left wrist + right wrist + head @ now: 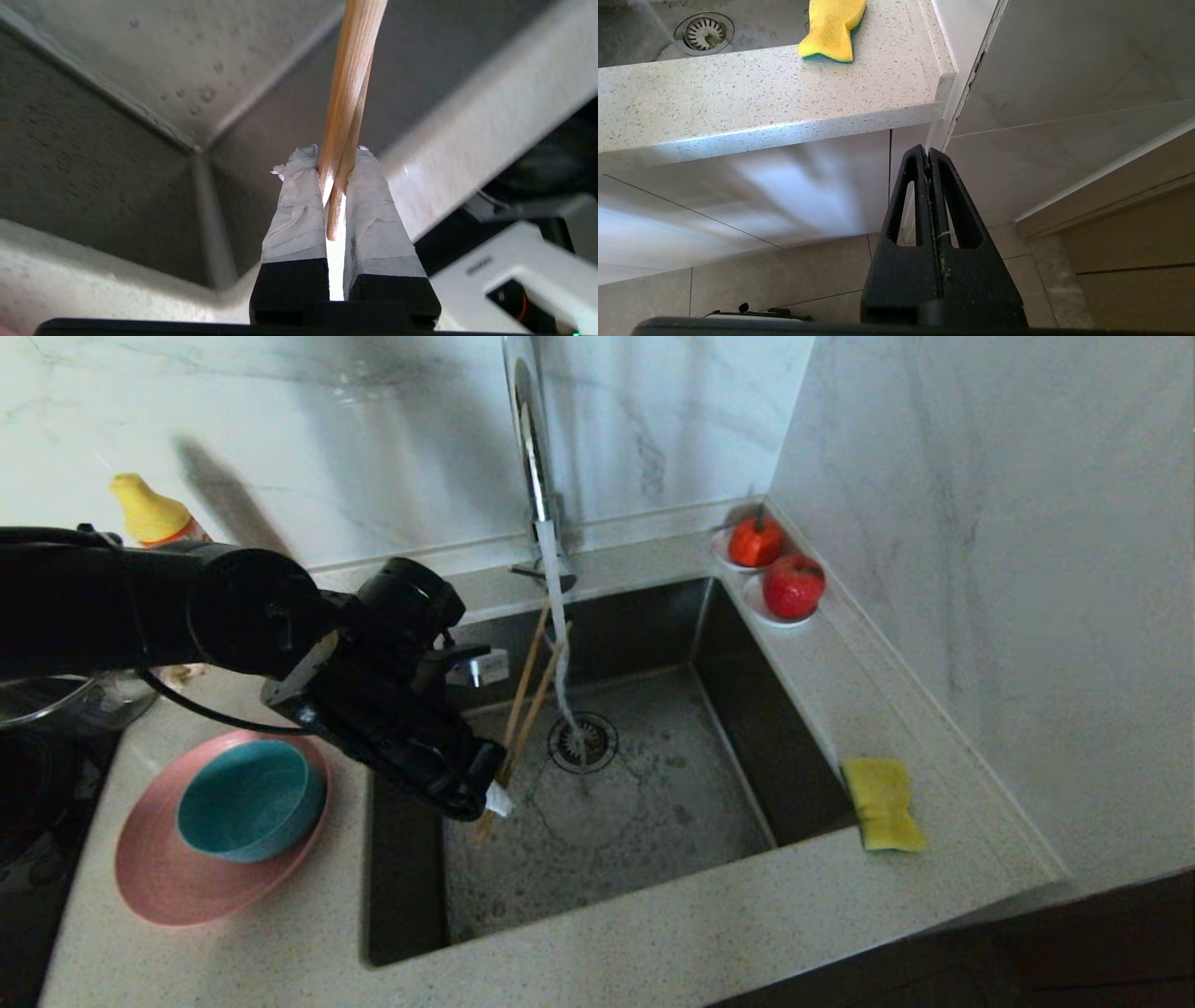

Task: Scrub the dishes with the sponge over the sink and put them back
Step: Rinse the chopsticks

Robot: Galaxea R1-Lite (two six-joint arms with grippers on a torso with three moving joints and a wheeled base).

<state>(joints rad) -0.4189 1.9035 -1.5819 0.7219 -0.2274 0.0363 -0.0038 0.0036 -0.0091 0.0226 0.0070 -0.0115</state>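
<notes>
Chopsticks [527,686] slant over the sink [653,821] under the running tap, pinched low by my left gripper [490,793]; the sponge [882,803] lies on the counter's right rim. Left wrist view alone shows the clamp: taped fingers [299,205] squeeze both crossed sticks near one end, light, stiff, wet, likely to slip or scissor. Right wrist view: my right gripper [928,154] hangs below the counter, pressed together, empty

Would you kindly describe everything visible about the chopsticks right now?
The chopsticks are a pair of slim, light-brown wooden sticks. The left gripper is shut on them near one end, its white-wrapped fingers pressing both sides. They slant up over the sink, crossing slightly, with their far ends in the tap's running water.
</notes>
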